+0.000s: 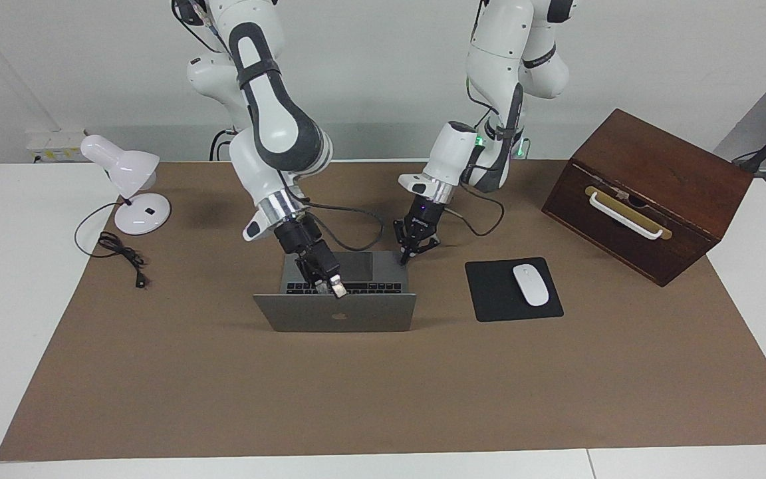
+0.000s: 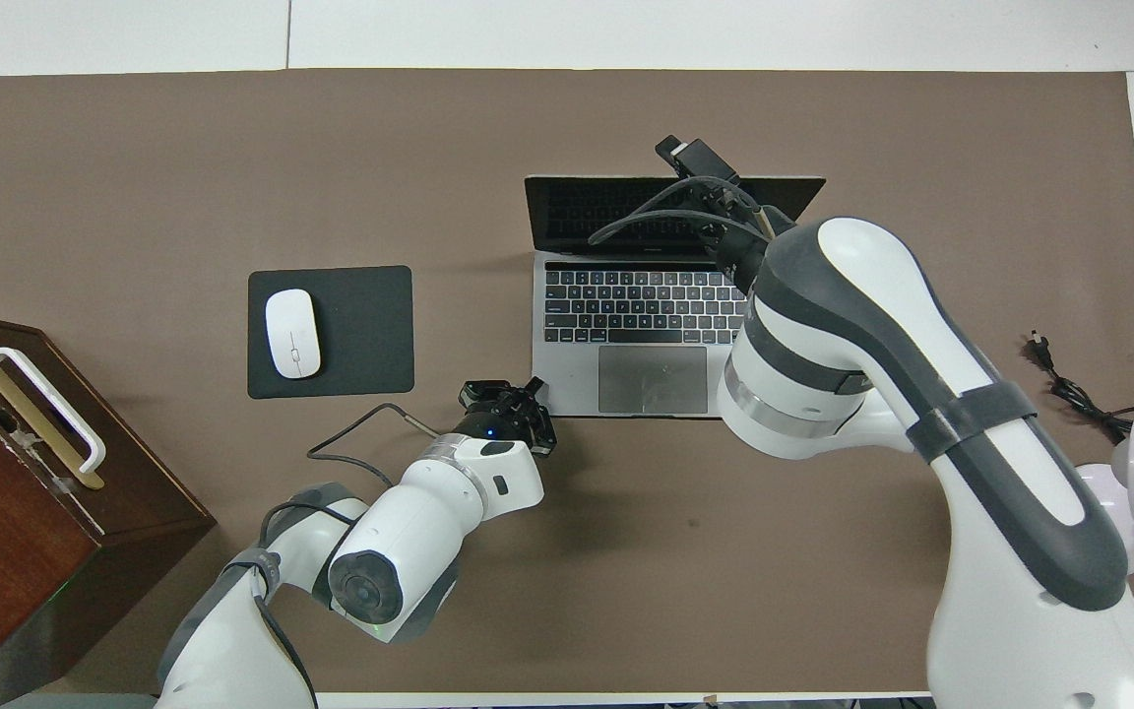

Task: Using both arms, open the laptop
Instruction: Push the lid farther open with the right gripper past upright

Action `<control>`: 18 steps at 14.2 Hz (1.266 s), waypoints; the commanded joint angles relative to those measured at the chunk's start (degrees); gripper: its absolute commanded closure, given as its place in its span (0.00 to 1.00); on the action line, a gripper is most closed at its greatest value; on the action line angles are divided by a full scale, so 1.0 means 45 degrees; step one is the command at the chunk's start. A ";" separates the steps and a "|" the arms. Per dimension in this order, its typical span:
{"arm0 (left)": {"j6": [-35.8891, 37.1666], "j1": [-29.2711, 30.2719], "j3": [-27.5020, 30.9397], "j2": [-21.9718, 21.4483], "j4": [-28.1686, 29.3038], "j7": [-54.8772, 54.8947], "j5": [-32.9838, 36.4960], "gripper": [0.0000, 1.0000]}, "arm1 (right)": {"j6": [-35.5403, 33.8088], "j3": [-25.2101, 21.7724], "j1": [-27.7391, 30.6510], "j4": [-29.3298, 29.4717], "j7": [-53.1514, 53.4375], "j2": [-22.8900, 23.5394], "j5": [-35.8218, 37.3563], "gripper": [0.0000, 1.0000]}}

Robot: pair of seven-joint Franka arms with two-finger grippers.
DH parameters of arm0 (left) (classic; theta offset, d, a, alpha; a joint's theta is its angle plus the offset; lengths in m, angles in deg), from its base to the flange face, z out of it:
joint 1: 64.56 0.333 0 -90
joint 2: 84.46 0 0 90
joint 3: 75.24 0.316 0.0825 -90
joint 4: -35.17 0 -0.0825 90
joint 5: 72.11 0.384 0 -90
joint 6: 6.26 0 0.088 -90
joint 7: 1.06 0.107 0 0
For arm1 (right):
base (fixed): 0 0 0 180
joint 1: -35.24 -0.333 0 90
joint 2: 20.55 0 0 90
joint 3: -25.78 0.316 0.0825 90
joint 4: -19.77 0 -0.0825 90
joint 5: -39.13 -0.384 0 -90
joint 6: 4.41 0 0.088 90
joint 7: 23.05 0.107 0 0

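The silver-grey laptop [image 1: 334, 314] stands open on the brown mat, with its lid leaning back away from the robots. Its dark screen [image 2: 606, 212], black keys [image 2: 636, 305] and grey trackpad [image 2: 653, 379] all show. My right gripper [image 1: 334, 287] is at the lid's top edge, near its middle, and shows there in the overhead view too [image 2: 693, 156]. My left gripper [image 1: 405, 258] is shut, with its tips down on the base's corner nearest the robots, toward the left arm's end [image 2: 531, 393].
A black mouse pad [image 1: 489, 299] with a white mouse [image 1: 530, 285] lies beside the laptop toward the left arm's end. A tilted wooden box [image 1: 649, 193] with a white handle stands beside it. A white desk lamp [image 1: 127, 176] and its cable [image 1: 120, 256] are toward the right arm's end.
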 commanded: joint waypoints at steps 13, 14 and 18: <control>-0.0238 -0.0092 0.0141 0.0457 -0.0152 0.0244 -0.0093 1.00 | -0.1121 0.0094 -0.0420 0.2713 0.7951 0.1112 0.7981 0.00; -0.0238 -0.0092 0.0122 0.0457 -0.0171 0.0244 -0.0132 1.00 | -0.1120 0.0094 -0.0461 0.2966 0.9145 0.1190 0.8821 0.00; -0.0238 -0.0111 0.0122 0.0301 -0.0210 0.0224 -0.0715 1.00 | -0.1373 0.0094 -0.0462 0.4060 1.2043 0.1599 1.0740 0.00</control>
